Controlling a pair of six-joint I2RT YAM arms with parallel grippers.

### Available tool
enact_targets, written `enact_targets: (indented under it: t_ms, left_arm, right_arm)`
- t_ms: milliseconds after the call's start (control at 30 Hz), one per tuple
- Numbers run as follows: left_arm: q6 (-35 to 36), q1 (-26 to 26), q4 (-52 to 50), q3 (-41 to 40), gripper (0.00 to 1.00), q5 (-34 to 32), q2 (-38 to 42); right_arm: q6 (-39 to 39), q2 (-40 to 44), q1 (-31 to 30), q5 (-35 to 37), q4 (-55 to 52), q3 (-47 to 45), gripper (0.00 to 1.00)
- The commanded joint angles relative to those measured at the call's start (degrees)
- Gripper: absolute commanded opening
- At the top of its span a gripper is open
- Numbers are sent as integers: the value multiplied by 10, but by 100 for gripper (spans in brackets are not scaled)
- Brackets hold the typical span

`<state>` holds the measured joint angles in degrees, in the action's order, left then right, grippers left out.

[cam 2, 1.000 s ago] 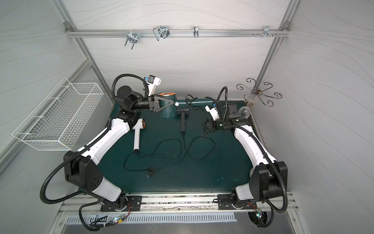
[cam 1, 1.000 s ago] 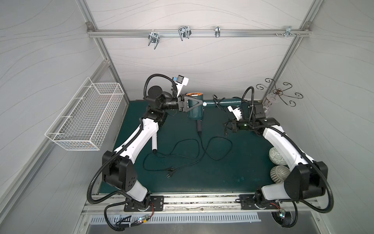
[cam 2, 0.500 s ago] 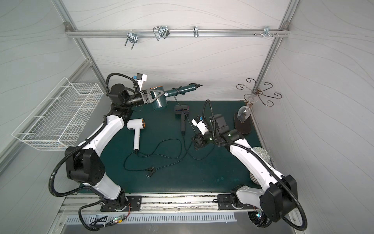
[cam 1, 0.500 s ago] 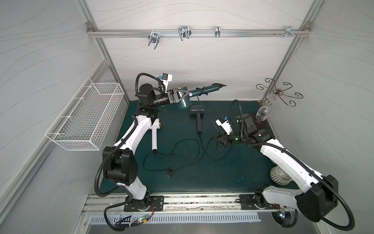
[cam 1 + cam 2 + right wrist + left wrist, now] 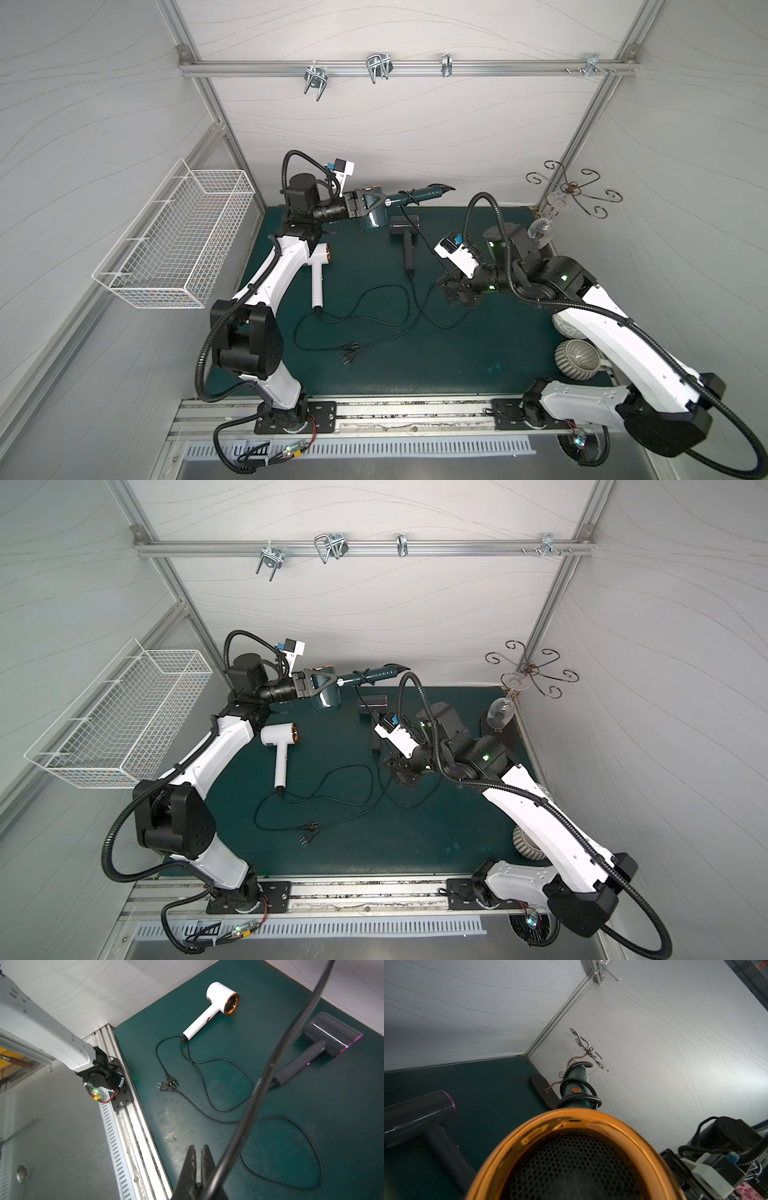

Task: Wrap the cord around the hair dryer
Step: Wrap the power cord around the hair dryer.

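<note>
L gripper [image 5: 371, 202]: clamped on the barrel of the green hair dryer [image 5: 373, 223], jaws spread fairly wide round it. Dryer is held up off the mat [image 5: 457, 374] near the back wall, handle sticking out sideways toward the R arm.
R gripper [image 5: 198, 1149]: fingers closed tight, hanging low over mid mat. The cord [image 5: 268, 1070] runs right across its side. Can't tell if it's actually pinched or just lying against the fingers tbh.
Wraps on it: L wrist cam shows a few coils [image 5: 579, 1097] round the handle, kinda loose and uneven.
Leftover cord: goes from the handle down to the R gripper, the slack loops on the mat are the other two dryers' cords.
Step imo: mid-wrap, R arm feeding cord for another turn.
Next move needs: R takes the cord up and over the handle w/ some tension so the coils don't slide off the end, while L holds the dryer steady or rolls it.
Watch out: black hair dryer [image 5: 405, 232] sits just beside the cord's path, easy snag.
</note>
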<state>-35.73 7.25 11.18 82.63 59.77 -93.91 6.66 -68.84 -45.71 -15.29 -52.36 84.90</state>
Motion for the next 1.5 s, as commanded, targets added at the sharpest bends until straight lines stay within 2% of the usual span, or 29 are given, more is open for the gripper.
enact_targets:
  t_ms: [0, 200, 367, 600, 767, 867, 1000, 1133, 1267, 1467]
  left_arm:
    - [67, -4, -11, 4, 0, -49, -1]
    - [153, 37, -113, -33, 0, -64, 21]
    - [181, 68, -147, -86, 0, -66, 49]
    - [213, 97, -192, -131, 0, -45, 99]
    - [243, 144, -242, -129, 0, -26, 122]
    - [267, 181, -281, -113, 0, -13, 129]
    - [265, 218, -285, -93, 0, 15, 148]
    - [211, 226, -224, -73, 0, 59, 159]
    - [163, 227, -168, -48, 0, 84, 159]
    - [141, 226, -139, -19, 0, 100, 150]
  right_arm:
    - [60, -23, -22, 34, -107, 60, 0]
    - [135, -79, -25, 99, -162, 196, 0]
    - [184, -123, -6, 130, -158, 279, 0]
    - [231, -156, 51, 133, -110, 321, 0]
    - [268, -182, 90, 119, -73, 330, 0]
    - [284, -198, 121, 92, -51, 325, 0]
    - [295, -213, 168, 34, -10, 286, 0]
    - [284, -233, 207, -48, 20, 243, 0]
    - [242, -247, 239, -131, 51, 194, 0]
    - [161, -249, 307, -267, 115, 102, 0]
